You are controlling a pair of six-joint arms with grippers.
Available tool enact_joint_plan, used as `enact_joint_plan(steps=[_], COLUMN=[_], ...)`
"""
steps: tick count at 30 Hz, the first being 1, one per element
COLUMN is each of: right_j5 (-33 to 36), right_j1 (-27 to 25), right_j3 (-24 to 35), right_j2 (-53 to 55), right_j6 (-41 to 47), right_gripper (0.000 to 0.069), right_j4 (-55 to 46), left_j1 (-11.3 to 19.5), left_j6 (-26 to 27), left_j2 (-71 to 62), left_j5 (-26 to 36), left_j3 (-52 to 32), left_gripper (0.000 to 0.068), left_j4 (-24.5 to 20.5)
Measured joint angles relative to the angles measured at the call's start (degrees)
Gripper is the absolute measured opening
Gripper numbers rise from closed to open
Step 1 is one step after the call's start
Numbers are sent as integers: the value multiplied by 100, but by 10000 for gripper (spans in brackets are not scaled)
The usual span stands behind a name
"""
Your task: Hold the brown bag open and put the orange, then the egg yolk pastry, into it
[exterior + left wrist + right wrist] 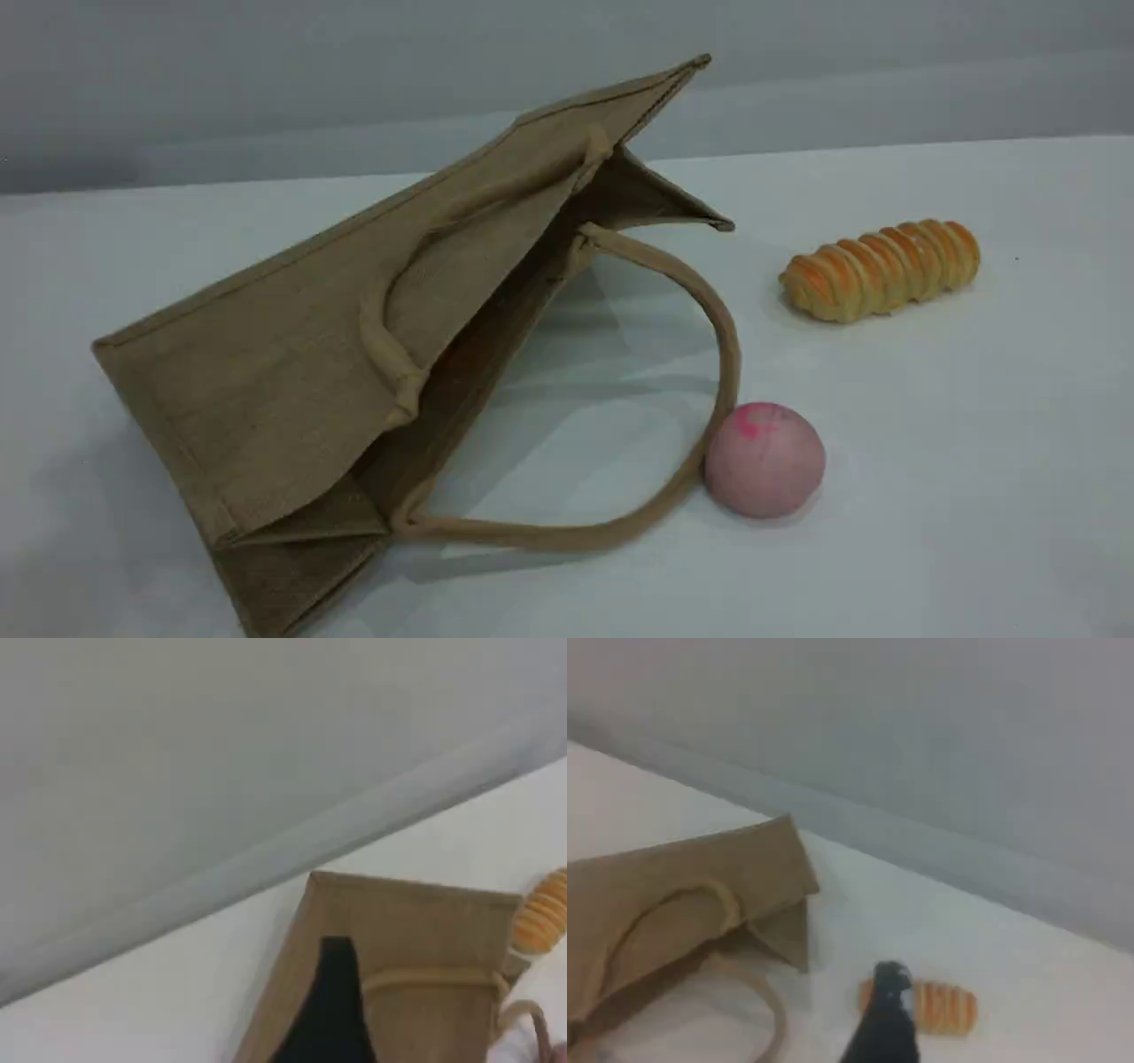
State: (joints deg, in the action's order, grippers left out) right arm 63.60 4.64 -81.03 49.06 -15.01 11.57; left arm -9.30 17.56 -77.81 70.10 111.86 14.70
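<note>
The brown bag [292, 354] lies on its side on the white table, its mouth gaping toward the right. One beige handle [722, 337] loops out over the table, and the other lies flat on the upper panel. The orange and the egg yolk pastry are in view. Neither arm shows in the scene view. One dark fingertip of my left gripper [330, 1010] hangs above the bag [399, 921]. A fingertip of my right gripper [886, 1019] hovers over the table right of the bag [664, 895]. Nothing is held by either.
A smooth pink ball [764, 459] rests against the outer handle loop. A long orange-striped bread roll [881, 268] lies at the back right, also seen as the roll [939, 1005] behind my right fingertip. A grey wall runs behind the table.
</note>
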Motion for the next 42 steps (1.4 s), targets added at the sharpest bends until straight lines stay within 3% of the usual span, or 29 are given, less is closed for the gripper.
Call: enact_joint_plan(steps=[6, 11, 20, 29, 34, 42], right_j5=[657, 645, 645, 365, 165, -53], right_j1=[0, 94, 120, 120, 120, 120], right_j3=[0, 296, 2007, 3893, 4547, 5113], right_j2=[-1251, -2195, -3807, -4421, -4421, -4479], right_j6=[109, 200, 284, 254, 254, 182], right_gripper=[580, 580, 580, 580, 580, 580], right_j4=[53, 61, 1, -102, -102, -118], left_j1=[0, 0, 0, 0, 0, 0], left_j6=[5, 5, 11, 11, 11, -12], left_j2=[1357, 2574, 4598, 6097, 6382, 6429], left_j5=[-5, -7, -6, -6, -45, -833], left_j3=[-1451, -2798, -4911, -6071, -6832, -8025], left_gripper=[584, 584, 584, 584, 584, 584], left_j4=[-12, 38, 74, 51, 44, 29])
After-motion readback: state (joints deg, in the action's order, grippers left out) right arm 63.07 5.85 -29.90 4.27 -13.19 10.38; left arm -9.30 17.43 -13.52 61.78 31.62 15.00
